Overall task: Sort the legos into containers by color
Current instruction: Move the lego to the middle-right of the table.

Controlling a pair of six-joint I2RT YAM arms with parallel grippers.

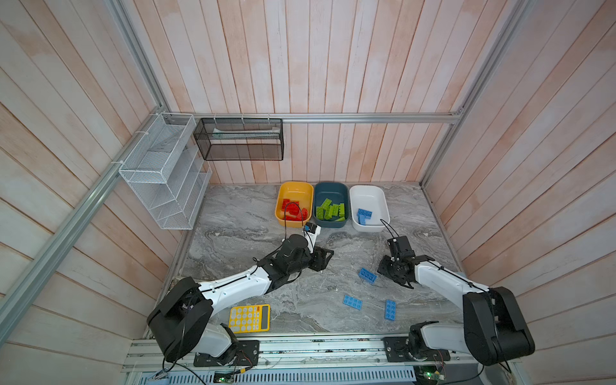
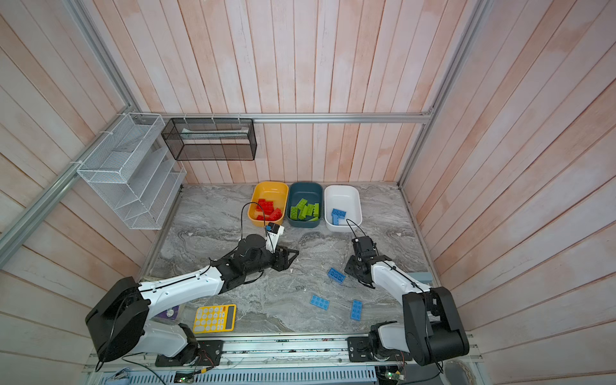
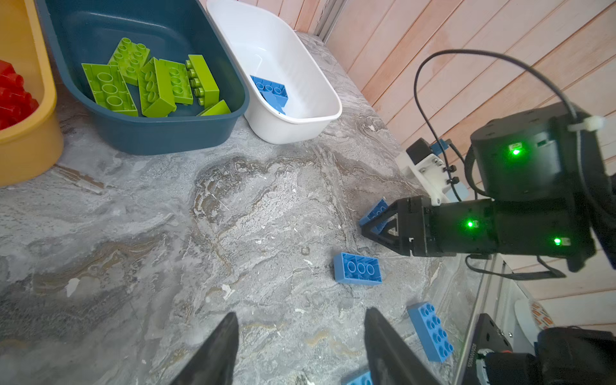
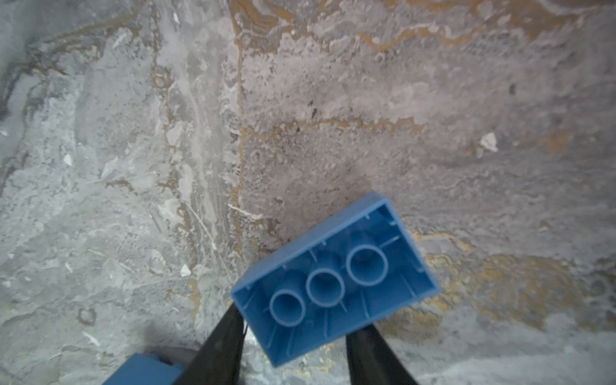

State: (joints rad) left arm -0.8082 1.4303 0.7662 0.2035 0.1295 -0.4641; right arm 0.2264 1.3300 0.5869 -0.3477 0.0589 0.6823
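Low in the right wrist view, a skewed blue lego (image 4: 333, 280) showed at the fingertips of the right gripper (image 4: 295, 321).

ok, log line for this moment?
left gripper open, empty | right gripper astride upside-down blue lego, grip unclear | three other blue legos loose on table

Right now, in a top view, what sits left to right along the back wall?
White rack → black basket → yellow tub → teal tub → white tub.
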